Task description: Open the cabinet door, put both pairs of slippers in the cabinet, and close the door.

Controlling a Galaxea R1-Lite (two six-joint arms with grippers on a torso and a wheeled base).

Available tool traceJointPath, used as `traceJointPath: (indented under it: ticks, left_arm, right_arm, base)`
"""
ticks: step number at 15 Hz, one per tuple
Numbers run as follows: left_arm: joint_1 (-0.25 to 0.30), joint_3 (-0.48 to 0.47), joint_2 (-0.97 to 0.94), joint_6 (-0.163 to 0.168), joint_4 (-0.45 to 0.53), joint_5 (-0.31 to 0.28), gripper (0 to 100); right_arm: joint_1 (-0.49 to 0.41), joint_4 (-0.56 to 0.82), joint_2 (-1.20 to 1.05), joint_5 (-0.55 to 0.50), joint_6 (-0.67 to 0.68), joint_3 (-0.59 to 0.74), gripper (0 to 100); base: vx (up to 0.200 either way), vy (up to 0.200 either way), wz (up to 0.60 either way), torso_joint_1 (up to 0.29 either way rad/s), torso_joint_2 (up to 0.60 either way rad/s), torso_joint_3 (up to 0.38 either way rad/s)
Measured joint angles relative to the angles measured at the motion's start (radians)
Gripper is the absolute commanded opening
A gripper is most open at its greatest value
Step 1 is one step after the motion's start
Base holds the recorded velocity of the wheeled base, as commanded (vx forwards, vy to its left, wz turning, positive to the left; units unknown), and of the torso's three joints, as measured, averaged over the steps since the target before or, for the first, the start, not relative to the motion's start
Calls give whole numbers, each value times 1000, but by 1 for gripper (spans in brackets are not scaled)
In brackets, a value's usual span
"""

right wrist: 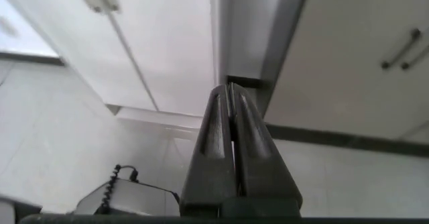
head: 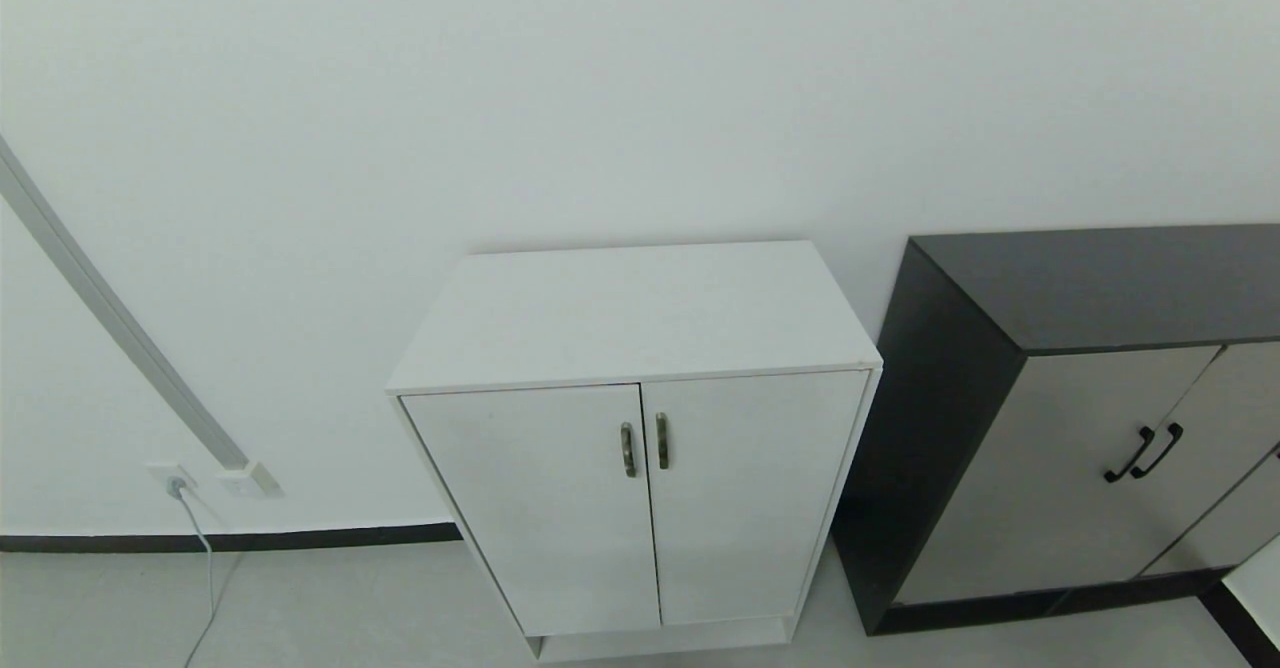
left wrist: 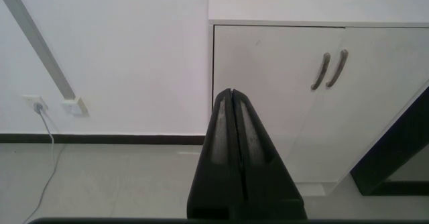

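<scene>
The white cabinet (head: 630,318) stood against the wall before me, both doors (head: 540,498) shut and its inside hidden, with a black cabinet (head: 1000,298) just beside it. My left pincer (left wrist: 231,96) pointed at its front, my right pincer (right wrist: 230,90) at the gap between the cabinets. Both were pressed together, empty.

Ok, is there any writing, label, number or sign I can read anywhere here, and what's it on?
No text can be read anywhere: the white two-door wooden cabinet, the black cabinet with grey doors, the white wall sockets and the plain white wall all carry no visible print.
</scene>
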Motion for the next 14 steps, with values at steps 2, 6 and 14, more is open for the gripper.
traceJointPath:
  ticks: [2,6,14]
  left_arm:
    - [0,0,0,0,0,0,0]
    - [0,0,0,0,0,0,0]
    - [0,0,0,-1,0,0,0]
  right_arm:
    - [55,13,-21,18,-25,6,0]
    - [0,15,-63,12,-19,9,0]
    - [-118,16,-193,0,53,9,0]
  base:
    - [0,0,0,0,0,0]
    - [0,0,0,0,0,0]
    - [0,0,0,0,0,0]
